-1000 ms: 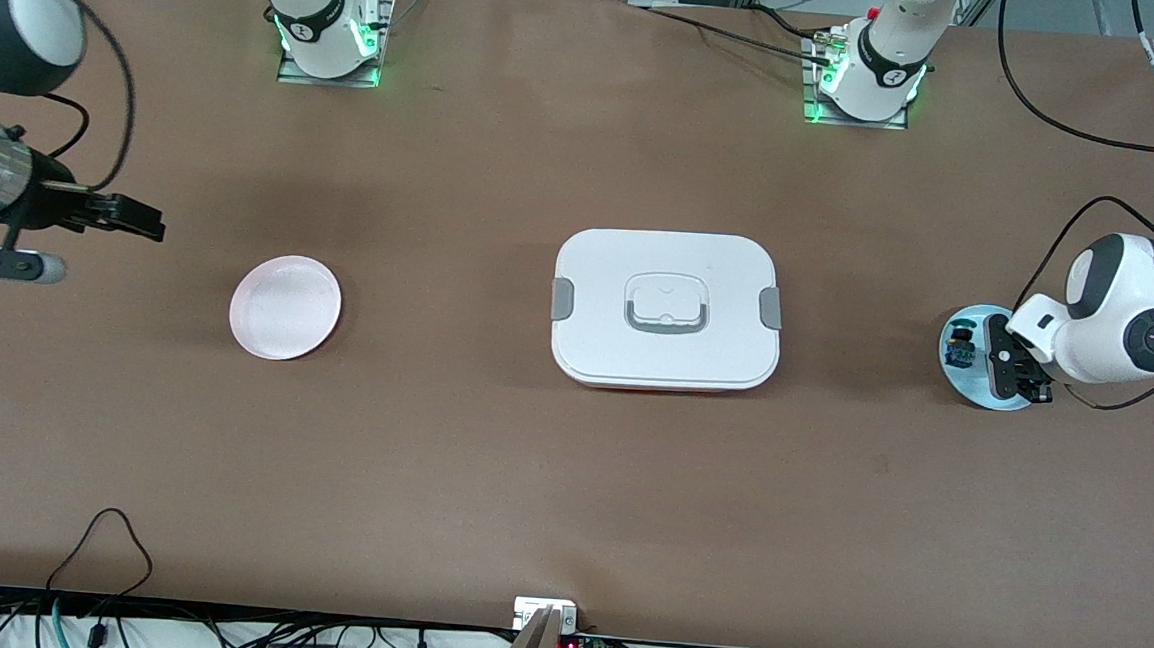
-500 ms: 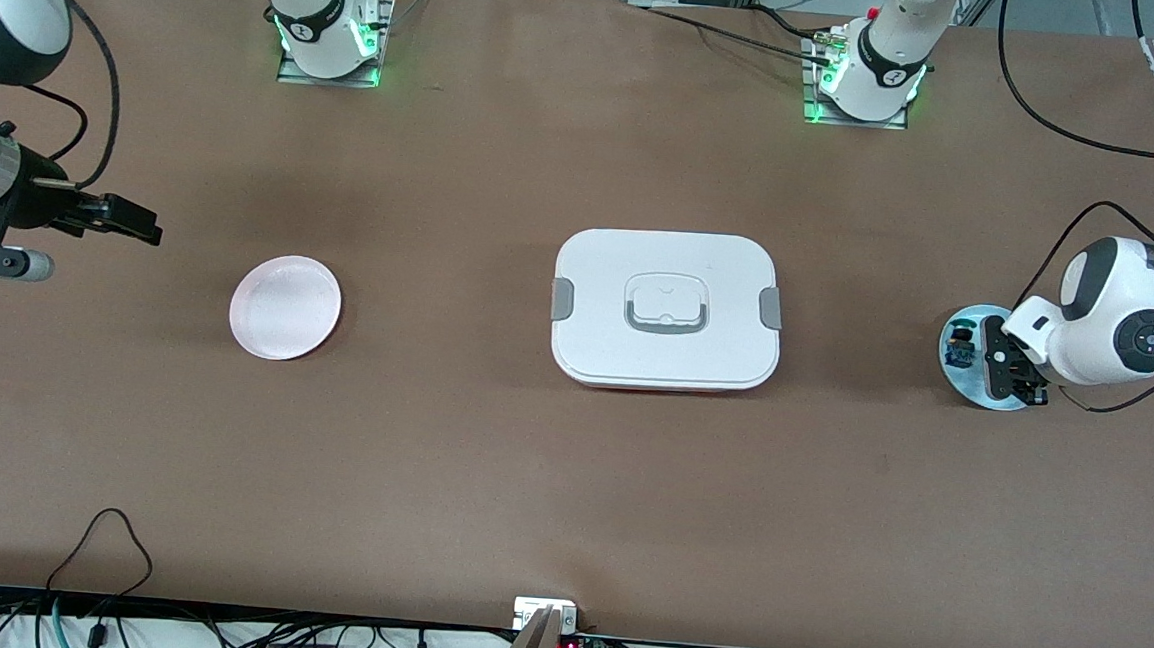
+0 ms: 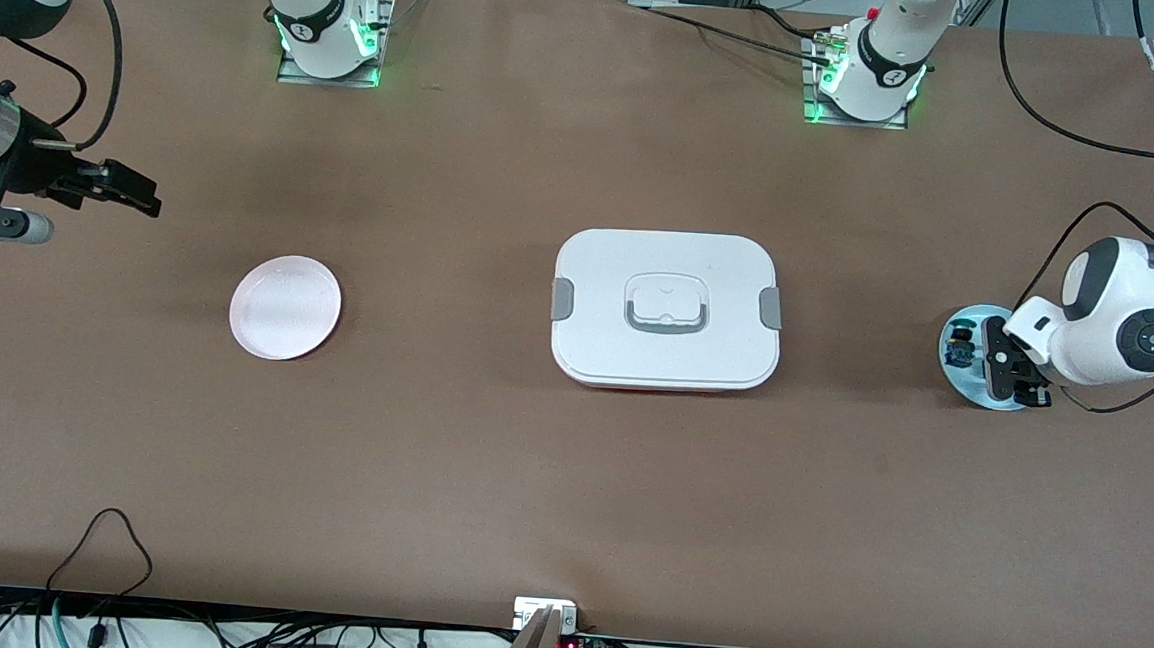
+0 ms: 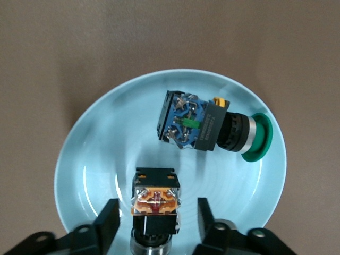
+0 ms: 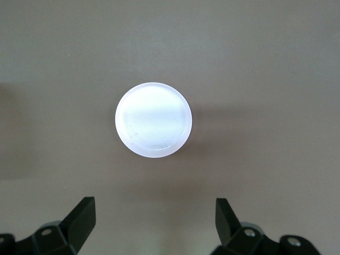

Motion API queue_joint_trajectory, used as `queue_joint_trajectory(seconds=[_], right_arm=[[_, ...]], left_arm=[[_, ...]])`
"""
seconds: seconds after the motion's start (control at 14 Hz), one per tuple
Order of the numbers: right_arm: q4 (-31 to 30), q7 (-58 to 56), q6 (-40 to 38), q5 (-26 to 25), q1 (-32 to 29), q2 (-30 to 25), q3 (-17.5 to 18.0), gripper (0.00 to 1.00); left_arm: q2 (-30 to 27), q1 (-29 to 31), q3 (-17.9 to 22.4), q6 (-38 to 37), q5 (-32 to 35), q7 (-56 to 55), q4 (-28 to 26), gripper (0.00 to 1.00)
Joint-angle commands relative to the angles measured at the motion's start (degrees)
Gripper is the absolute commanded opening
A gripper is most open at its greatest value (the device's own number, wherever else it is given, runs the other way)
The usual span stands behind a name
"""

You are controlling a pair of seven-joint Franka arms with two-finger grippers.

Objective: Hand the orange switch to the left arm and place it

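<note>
The orange switch point(image 4: 155, 204) lies on a light blue plate point(image 4: 101, 149), black body with an orange-yellow end. My left gripper point(image 4: 155, 220) is low over this plate point(image 3: 960, 372) at the left arm's end of the table, open, one finger on each side of the switch with gaps showing. In the front view the left gripper point(image 3: 1013, 376) hides the switch. The white box point(image 3: 666, 309) stands mid-table. My right gripper point(image 3: 134, 195) is open and empty, up in the air at the right arm's end, with a pale pink plate point(image 5: 153, 119) in its wrist view.
A blue-and-green switch point(image 4: 204, 125) lies on the same blue plate point(image 3: 958, 347). The pale pink plate point(image 3: 286, 306) is bare, between the box and the right arm's end. Cables run along the table's edges.
My right gripper has moved farther from the front camera, away from the pink plate. My left gripper has stayed over the blue plate with only a slight shift.
</note>
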Motion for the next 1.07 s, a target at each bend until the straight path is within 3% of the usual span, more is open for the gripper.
queue_joint_trajectory(seconds=[0.0, 0.21, 0.36, 0.5, 0.79, 1.0], right_arm=[[2.2, 0.1, -1.0, -0.5, -0.3, 1.5, 0.2, 1.0], [2.4, 0.1, 0.1, -0.6, -0.4, 1.3, 0.1, 1.0], [4.0, -0.2, -0.1, -0.6, -0.4, 1.3, 0.0, 1.0], [4.9, -1.1, 0.0, -1.0, -0.1, 1.4, 0.2, 1.0], [5.2, -2.9, -0.4, -1.6, -0.2, 1.3, 0.1, 1.0], [5.2, -3.2, -0.5, -1.6, -0.2, 1.3, 0.2, 1.0]], left_arm=[[-1.1, 0.6, -1.5, -1.3, 1.6, 0.3, 0.6, 1.0], [-4.3, 1.1, -4.5, -9.4, -2.9, -0.4, 2.4, 1.0], [-5.3, 0.7, -4.9, -15.3, -8.0, -2.5, 5.6, 1.0], [-5.4, 0.6, -8.0, -22.4, -8.5, -7.3, 9.9, 1.0], [-5.3, 0.1, -12.7, -34.2, -14.3, -20.8, 17.2, 1.0], [-5.3, -2.8, -13.5, -41.4, -19.3, -34.2, 22.0, 1.0]])
